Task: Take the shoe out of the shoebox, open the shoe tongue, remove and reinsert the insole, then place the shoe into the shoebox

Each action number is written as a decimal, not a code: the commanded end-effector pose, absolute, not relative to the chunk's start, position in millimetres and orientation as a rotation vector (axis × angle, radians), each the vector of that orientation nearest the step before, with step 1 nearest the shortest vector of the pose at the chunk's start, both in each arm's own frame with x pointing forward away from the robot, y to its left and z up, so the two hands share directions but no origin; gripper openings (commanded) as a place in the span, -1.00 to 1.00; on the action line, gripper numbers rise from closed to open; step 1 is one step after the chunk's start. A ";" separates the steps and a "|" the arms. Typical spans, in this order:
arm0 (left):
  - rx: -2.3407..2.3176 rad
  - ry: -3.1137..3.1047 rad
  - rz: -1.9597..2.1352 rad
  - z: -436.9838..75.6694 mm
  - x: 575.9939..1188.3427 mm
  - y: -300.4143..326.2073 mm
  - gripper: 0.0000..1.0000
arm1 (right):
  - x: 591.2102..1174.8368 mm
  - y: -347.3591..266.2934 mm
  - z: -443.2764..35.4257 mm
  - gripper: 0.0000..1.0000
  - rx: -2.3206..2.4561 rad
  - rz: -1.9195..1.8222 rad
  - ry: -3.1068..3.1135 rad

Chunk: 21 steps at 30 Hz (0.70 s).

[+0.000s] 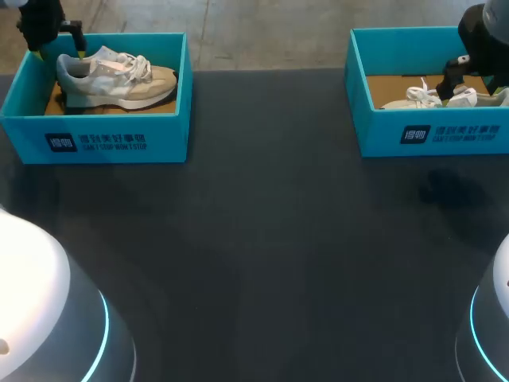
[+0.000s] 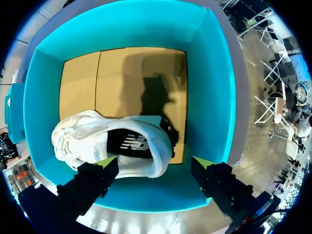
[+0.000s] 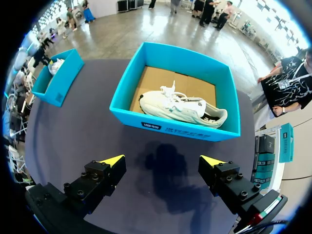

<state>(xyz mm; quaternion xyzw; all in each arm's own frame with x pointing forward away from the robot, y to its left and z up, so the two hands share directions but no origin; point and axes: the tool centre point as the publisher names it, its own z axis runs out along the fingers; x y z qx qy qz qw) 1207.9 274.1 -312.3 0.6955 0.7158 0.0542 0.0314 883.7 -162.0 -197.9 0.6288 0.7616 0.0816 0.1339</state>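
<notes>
A grey, white and beige sneaker (image 1: 119, 79) lies in the teal shoebox (image 1: 119, 135) at the table's back left. My left gripper (image 1: 57, 48) hangs over its heel end. In the left wrist view this gripper (image 2: 153, 163) is open above the sneaker's (image 2: 97, 144) heel. One fingertip (image 2: 105, 163) is by the shoe's side and the other is over the box wall (image 2: 214, 97). My right gripper (image 3: 161, 161) stands open and empty above the dark table, short of a second teal shoebox (image 3: 170, 129) that holds a white sneaker (image 3: 183, 109).
The second teal shoebox (image 1: 445, 131) sits at the back right of the table, with my right arm (image 1: 481, 36) above it. Between the two boxes lies the dark tabletop (image 1: 262, 239). The right arm's shadow (image 1: 449, 189) falls in front of the right box.
</notes>
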 end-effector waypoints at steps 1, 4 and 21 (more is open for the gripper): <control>2.151 2.203 0.152 -318.2 1212.9 274.4 0.33 | 883.7 -162.6 -198.4 1.00 1.822 0.240 2.210; 2.165 2.197 0.149 -321.7 1212.5 273.4 0.24 | 883.7 -162.6 -198.4 1.00 1.822 0.240 2.210; 2.165 2.227 0.130 -332.4 1215.1 284.8 0.11 | 883.7 -162.6 -198.4 1.00 1.822 0.240 2.210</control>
